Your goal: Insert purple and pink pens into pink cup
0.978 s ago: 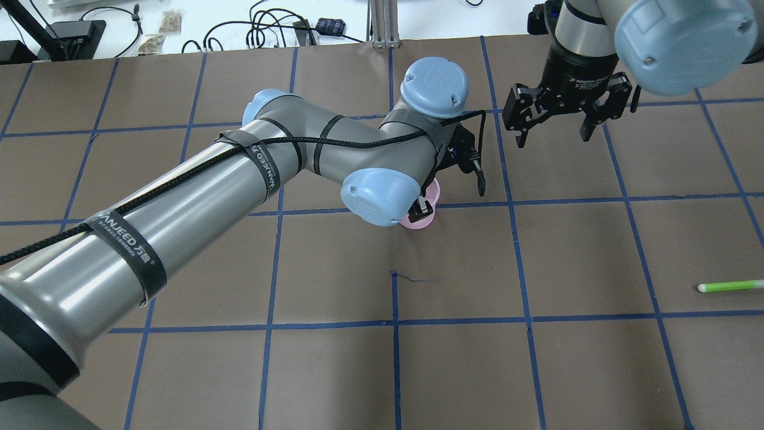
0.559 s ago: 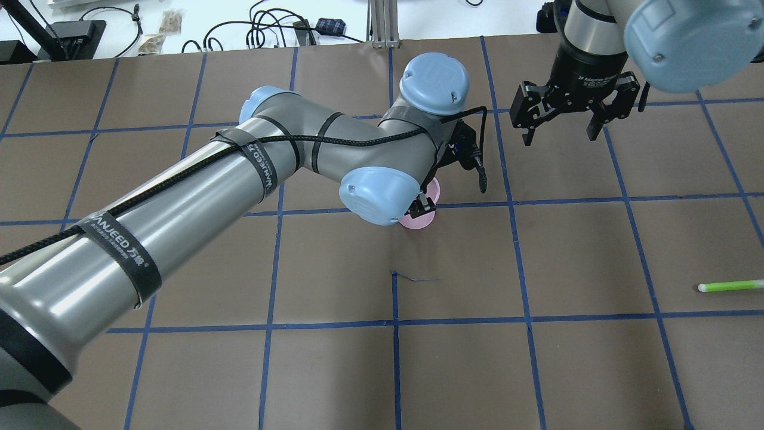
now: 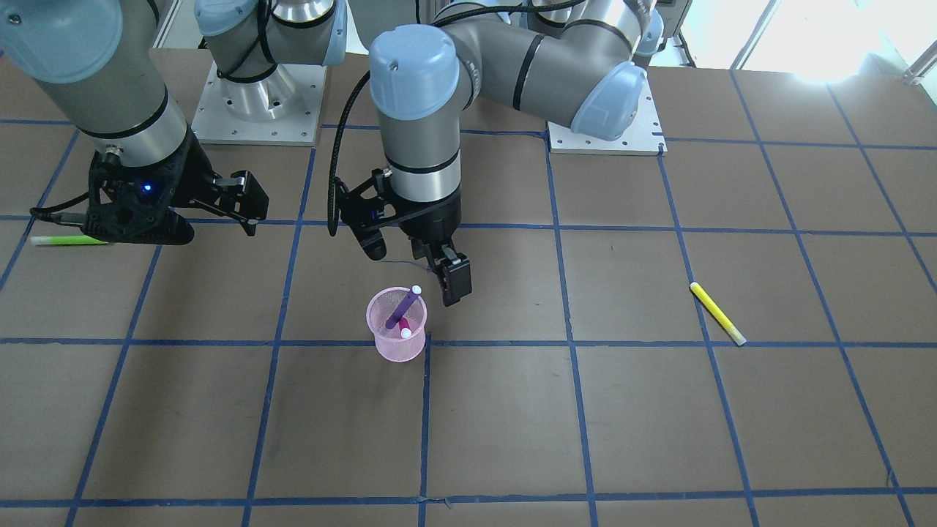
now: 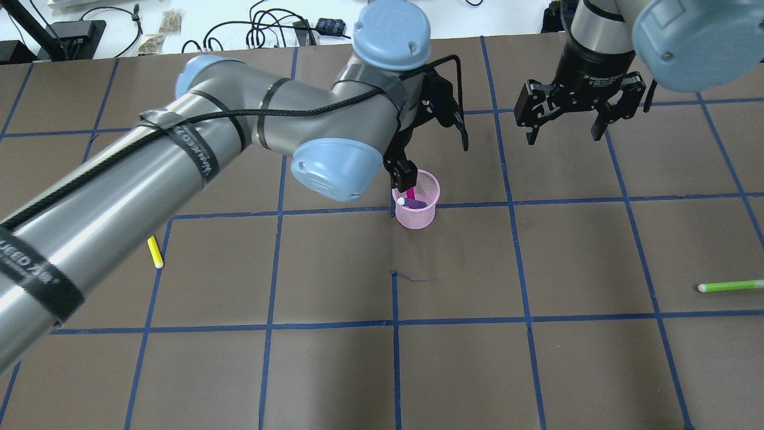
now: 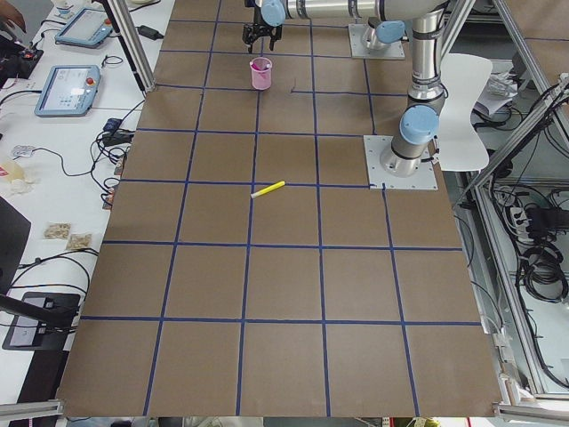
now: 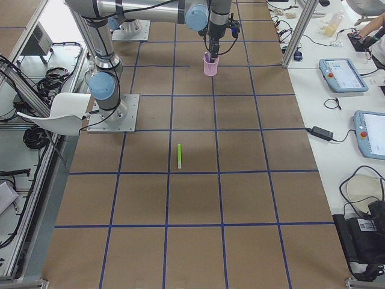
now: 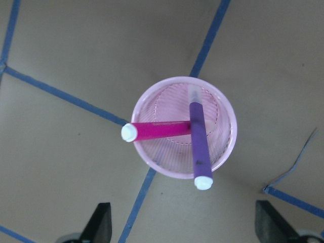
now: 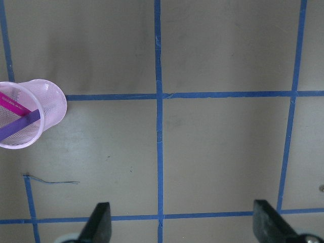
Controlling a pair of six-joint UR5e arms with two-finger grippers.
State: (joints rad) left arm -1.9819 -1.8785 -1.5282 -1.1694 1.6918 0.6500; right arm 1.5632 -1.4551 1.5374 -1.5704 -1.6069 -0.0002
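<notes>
The pink mesh cup (image 4: 421, 220) stands upright near the table's middle. The purple pen (image 4: 413, 203) and the pink pen (image 4: 412, 193) both lean inside it, crossed, with white ends up. In the left wrist view I look straight down into the cup (image 7: 167, 88) at the pink pen (image 7: 157, 130) and the purple pen (image 7: 199, 144). My left gripper (image 4: 399, 171) hovers open and empty above the cup. My right gripper (image 4: 564, 128) is open and empty, off to the cup's right. The cup also shows in the right wrist view (image 8: 50, 109).
A yellow pen (image 4: 155, 251) lies on the brown mat on my left side. A green pen (image 4: 731, 286) lies at the right edge. My left arm's elbow hangs over the area left of the cup. Cables and boxes lie beyond the far table edge.
My left arm has lifted and drawn back from the cup, uncovering it with both pens inside. My right gripper has drifted slightly to the right.
</notes>
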